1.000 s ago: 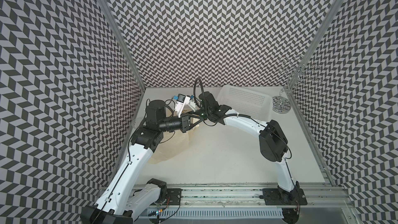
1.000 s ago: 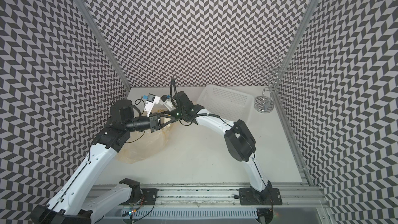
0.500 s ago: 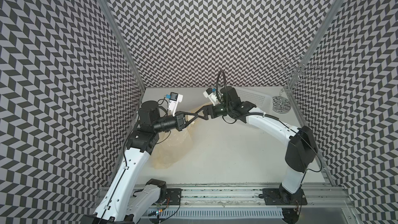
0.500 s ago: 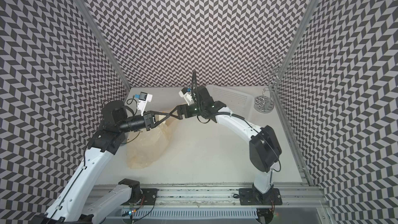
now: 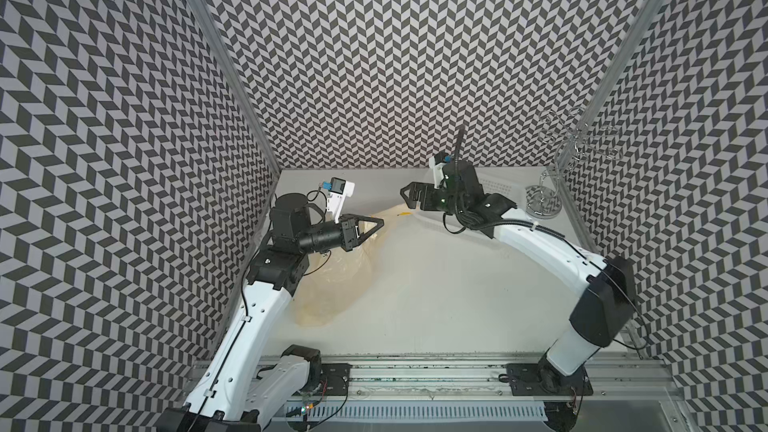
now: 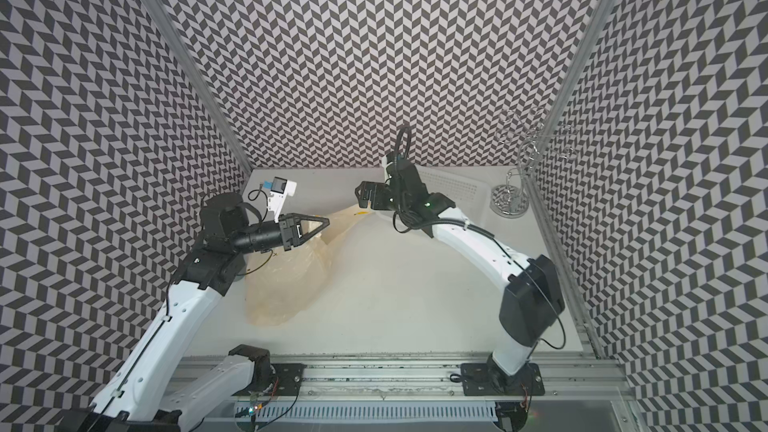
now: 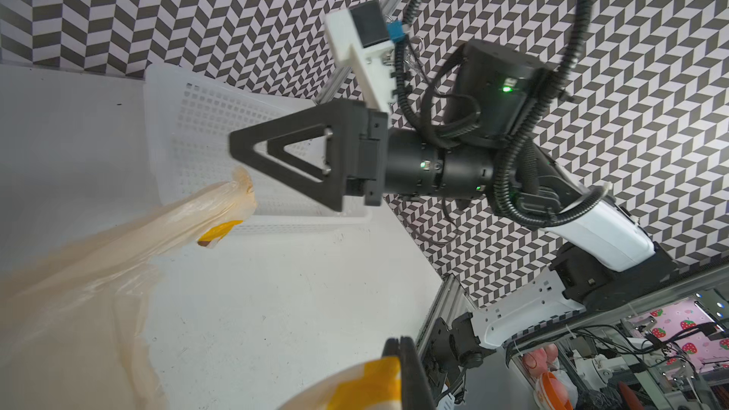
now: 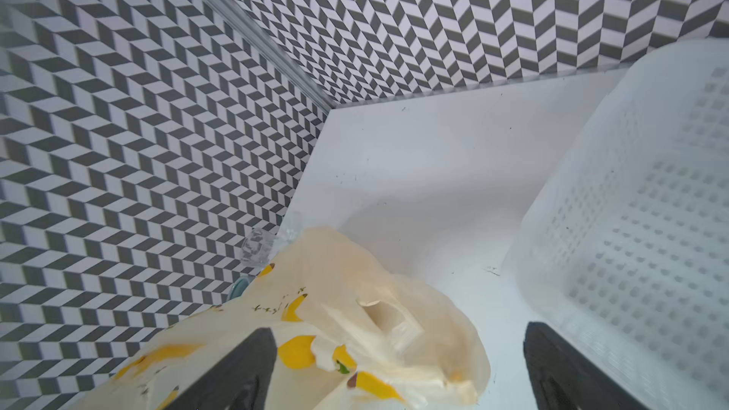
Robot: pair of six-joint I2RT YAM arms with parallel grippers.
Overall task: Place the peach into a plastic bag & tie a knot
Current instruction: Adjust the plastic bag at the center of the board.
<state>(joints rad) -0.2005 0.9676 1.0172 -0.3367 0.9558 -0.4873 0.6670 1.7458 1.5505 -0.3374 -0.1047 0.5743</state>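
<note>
The thin, translucent cream-yellow plastic bag (image 5: 332, 284), printed with yellow bananas, lies crumpled on the white worktop (image 5: 436, 284). One strip reaches toward the white perforated plastic basket (image 5: 505, 191). Its small black writing (image 8: 276, 305) is unreadable. The left claw (image 5: 380, 224) pinches a fold of the bag. The right claw (image 5: 405, 196), beside the basket, gapes wide and holds nothing.

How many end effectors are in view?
2. The left end effector is left of the worktop's middle, shut on the plastic bag; the right end effector is open, raised beside the white basket.

White basket (image 5: 500, 189), wire stand (image 5: 542, 203) (chrome)
</note>
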